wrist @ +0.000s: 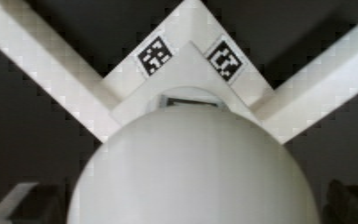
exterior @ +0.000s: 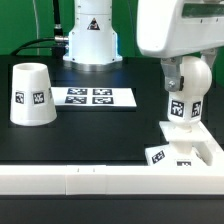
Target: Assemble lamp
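The round white bulb [exterior: 187, 82] stands upright on the low square base [exterior: 196, 146] at the exterior view's right, its tagged neck pointing down into the base. My gripper [exterior: 188, 72] reaches down over the bulb, open, with a finger on either side of it. In the wrist view the bulb [wrist: 190, 160] fills the middle. Beyond it lies a tagged corner of the base [wrist: 185, 55]. The dark fingertips [wrist: 23, 205] barely show at the edges, apart from the bulb. The cup-like shade [exterior: 30, 95] stands alone, wide end down, at the exterior view's left.
The marker board [exterior: 92, 96] lies flat between the shade and the base. A long white rail [exterior: 100, 182] runs along the table's front edge and meets the base. The arm's white pedestal [exterior: 92, 40] stands at the back.
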`<action>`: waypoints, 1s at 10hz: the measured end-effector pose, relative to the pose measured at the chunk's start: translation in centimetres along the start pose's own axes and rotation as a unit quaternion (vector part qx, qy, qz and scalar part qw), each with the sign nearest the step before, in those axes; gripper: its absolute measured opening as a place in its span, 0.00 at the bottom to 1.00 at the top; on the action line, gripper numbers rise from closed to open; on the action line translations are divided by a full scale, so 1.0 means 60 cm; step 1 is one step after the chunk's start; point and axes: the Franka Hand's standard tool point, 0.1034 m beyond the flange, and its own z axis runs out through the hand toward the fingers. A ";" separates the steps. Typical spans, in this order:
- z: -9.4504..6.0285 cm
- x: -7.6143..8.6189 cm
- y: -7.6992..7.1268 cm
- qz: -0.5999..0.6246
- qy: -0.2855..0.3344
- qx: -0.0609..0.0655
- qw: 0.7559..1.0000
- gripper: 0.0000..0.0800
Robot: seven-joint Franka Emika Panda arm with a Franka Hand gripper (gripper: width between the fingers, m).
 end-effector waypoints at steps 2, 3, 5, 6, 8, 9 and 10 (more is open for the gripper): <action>0.000 0.001 -0.002 -0.069 -0.004 -0.005 0.998 0.87; 0.000 0.002 -0.002 -0.112 -0.007 -0.008 0.994 0.87; 0.001 0.000 -0.001 -0.171 -0.009 -0.008 0.985 0.87; 0.004 0.001 0.001 -0.205 -0.012 -0.009 0.979 0.87; 0.012 0.001 0.002 -0.249 -0.015 -0.007 0.968 0.87; 0.014 0.002 0.002 -0.272 -0.016 -0.007 0.962 0.87; 0.014 0.001 0.003 -0.284 -0.018 -0.009 0.959 0.87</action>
